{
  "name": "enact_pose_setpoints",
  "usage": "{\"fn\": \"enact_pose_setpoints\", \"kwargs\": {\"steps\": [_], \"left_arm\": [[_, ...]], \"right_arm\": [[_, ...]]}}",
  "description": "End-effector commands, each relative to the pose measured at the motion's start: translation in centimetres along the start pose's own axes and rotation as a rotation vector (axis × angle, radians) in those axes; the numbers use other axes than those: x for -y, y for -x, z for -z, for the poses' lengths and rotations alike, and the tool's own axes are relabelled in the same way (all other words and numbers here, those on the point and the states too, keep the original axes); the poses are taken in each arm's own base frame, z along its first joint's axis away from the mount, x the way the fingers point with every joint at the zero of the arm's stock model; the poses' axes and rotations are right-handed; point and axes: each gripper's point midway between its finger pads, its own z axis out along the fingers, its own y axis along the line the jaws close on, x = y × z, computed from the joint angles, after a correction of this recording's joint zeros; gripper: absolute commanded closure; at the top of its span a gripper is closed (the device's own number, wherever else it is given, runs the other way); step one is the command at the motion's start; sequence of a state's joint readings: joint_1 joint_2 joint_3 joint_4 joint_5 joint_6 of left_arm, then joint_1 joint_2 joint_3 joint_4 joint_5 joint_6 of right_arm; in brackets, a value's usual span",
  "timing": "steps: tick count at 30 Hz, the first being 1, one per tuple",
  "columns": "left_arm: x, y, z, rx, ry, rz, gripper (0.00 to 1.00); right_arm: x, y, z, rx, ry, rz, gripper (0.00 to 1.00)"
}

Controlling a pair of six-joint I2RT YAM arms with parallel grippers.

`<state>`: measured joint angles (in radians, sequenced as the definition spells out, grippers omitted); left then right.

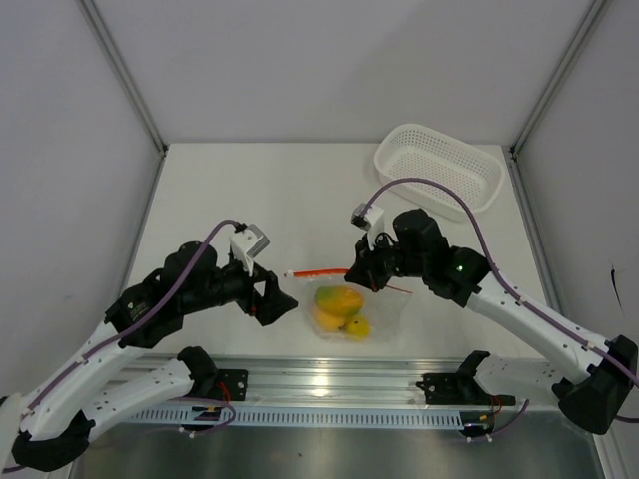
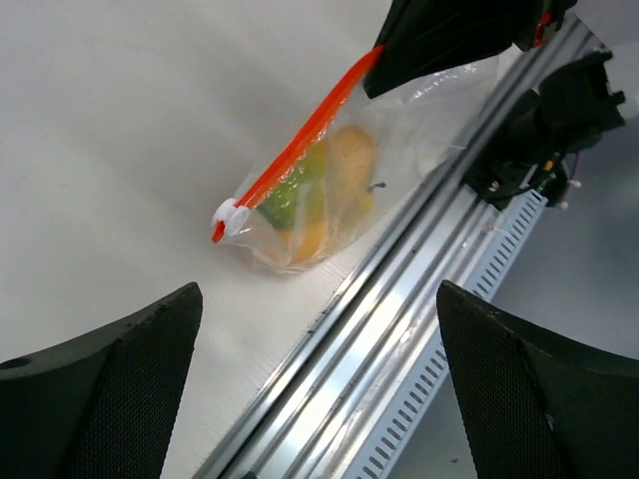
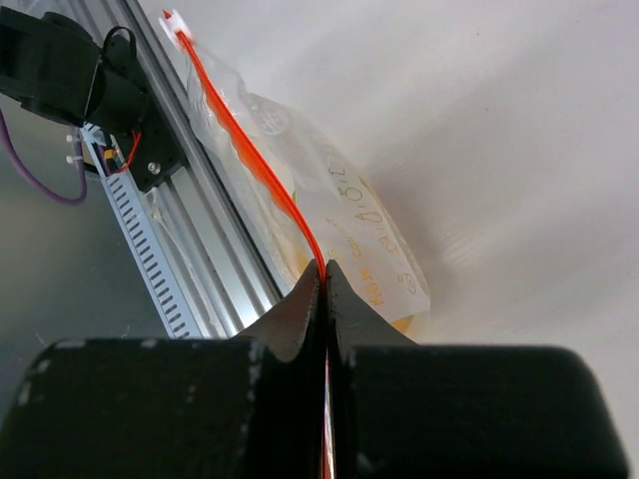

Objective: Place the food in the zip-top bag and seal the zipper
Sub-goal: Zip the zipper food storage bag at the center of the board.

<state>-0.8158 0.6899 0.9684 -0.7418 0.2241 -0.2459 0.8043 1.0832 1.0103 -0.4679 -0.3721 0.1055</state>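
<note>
- At the right tool (image 3: pixel 324 274), both fingers are pressed flat together with the zipper (image 3: pixel 250 160) pinched partway along between them. I read this tool as clamped on the strip.
- Out from that pinch, the red-orange strip runs in a straight line to a small white slider (image 2: pixel 232 217) at one end.
- Under the strip hangs the zip-top bag (image 1: pixel 384 309), held up off the tabletop (image 1: pixel 250 190) close to the aluminium rail (image 1: pixel 329 374) at the near edge.
- Inside it I can see the food (image 1: pixel 339 299): orange-yellow pieces with green patches, bunched together against the film.
- Beyond the slider end is the left tool (image 1: pixel 280 299), fingers spread wide and holding nothing. It is near the bag but not touching it.
- Handling, as I judge it: the film is thin, crinkly and probably slick, so it will fold rather than resist. The fruit looks light but could roll and drag the bag about.
- The strip is the only stiff part, so that is where I would hold. One tool anchors an end while the other takes the slider by its sides.
- I cannot tell whether the track is closed along its whole length.
- Well apart at the far right stands a white basket (image 1: pixel 439 165).
</note>
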Motion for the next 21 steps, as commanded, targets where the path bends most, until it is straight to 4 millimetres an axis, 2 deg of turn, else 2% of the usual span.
{"fn": "enact_pose_setpoints", "kwargs": {"steps": [1, 3, 6, 7, 9, 10, 12, 14, 15, 17, 18, 20, 21], "left_arm": [[-2.3, 2.4, 1.6, 0.124, 0.153, -0.003, 0.01], [-2.6, 2.9, 2.1, 0.153, 0.181, -0.006, 0.01], [-2.5, 3.3, 2.5, 0.186, 0.172, -0.007, 0.01], [-2.5, 2.8, 2.2, 0.177, 0.166, -0.002, 0.01], [-2.1, 2.6, 1.9, 0.177, 0.140, 0.008, 0.00], [-2.2, 2.1, 1.5, 0.164, 0.140, 0.015, 0.00], [-2.1, 1.8, 1.2, 0.165, 0.130, 0.042, 0.00], [-1.9, 1.1, 0.5, 0.151, 0.103, 0.052, 0.00], [-1.7, 1.0, 0.4, 0.150, 0.090, 0.068, 0.01], [-1.8, 0.4, -0.4, 0.144, 0.087, 0.088, 0.01], [-2.0, 0.4, -0.7, 0.154, 0.091, 0.093, 0.01], [-2.6, 0.1, -1.1, 0.159, 0.115, 0.099, 0.01], [-2.8, 0.2, -1.2, 0.167, 0.125, 0.102, 0.01]], "right_arm": [[0.7, 3.6, -0.5, 0.068, -0.020, 0.000, 1.00], [1.5, 4.8, -0.7, 0.080, -0.046, -0.016, 1.00], [4.2, 5.9, -1.5, 0.088, -0.100, -0.060, 1.00], [5.6, 6.8, -1.8, 0.106, -0.119, -0.081, 1.00], [6.3, 7.4, -2.3, 0.106, -0.092, -0.086, 1.00], [6.7, 8.4, -2.2, 0.111, -0.099, -0.056, 1.00], [8.9, 8.7, -3.1, 0.091, -0.135, -0.060, 1.00], [10.6, 10.2, -3.1, 0.121, -0.149, -0.058, 1.00], [11.6, 9.9, -4.0, 0.104, -0.134, -0.074, 1.00], [13.0, 10.9, -4.5, 0.119, -0.129, -0.087, 1.00], [14.7, 10.2, -5.5, 0.095, -0.128, -0.116, 1.00], [16.4, 9.6, -6.4, 0.063, -0.133, -0.120, 1.00], [17.2, 10.3, -6.6, 0.067, -0.137, -0.112, 1.00]]}}
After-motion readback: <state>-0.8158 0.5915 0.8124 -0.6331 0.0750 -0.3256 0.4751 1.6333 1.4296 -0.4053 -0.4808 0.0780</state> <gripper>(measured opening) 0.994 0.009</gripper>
